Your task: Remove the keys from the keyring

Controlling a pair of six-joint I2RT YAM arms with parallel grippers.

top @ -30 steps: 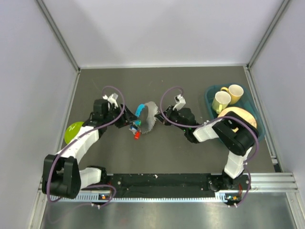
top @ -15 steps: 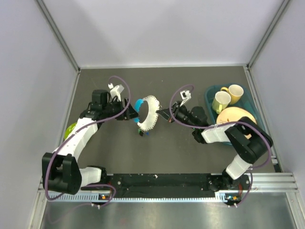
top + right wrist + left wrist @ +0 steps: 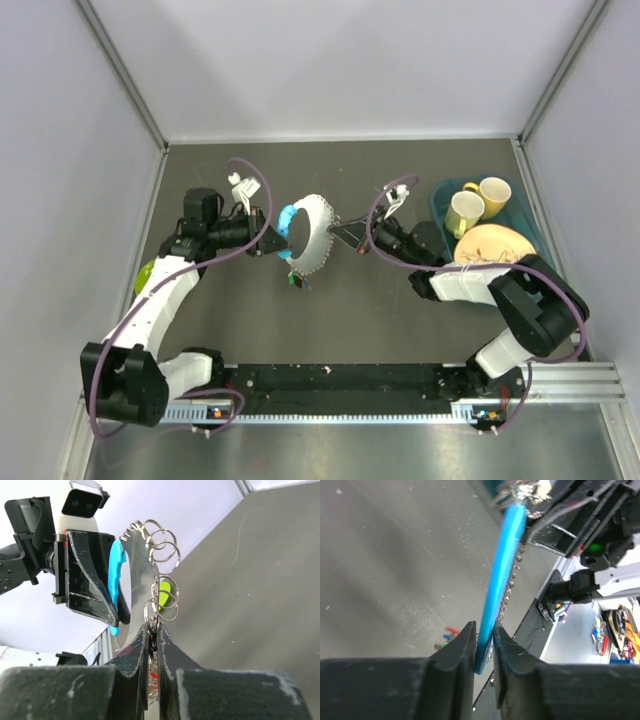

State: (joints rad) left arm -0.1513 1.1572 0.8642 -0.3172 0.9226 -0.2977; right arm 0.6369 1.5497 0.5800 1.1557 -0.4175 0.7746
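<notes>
Above grey tabletop (image 3: 400, 320), left fingers (image 3: 455, 650) are pinching blue tab (image 3: 502, 570), right fingers (image 3: 127, 660) clamping keyring's small rings, so keys (image 3: 297, 282) are dangling free.

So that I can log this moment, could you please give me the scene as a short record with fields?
left gripper: shut on the blue tab
right gripper: shut on the small rings at the edge of the keyring
keyring: held up off the table, curved between both grippers
keys: small coloured bunch below the keyring's near end
task state: no key seen apart from the bunch
nearby: teal tub holding two cups at right; green dish by the left arm
</notes>
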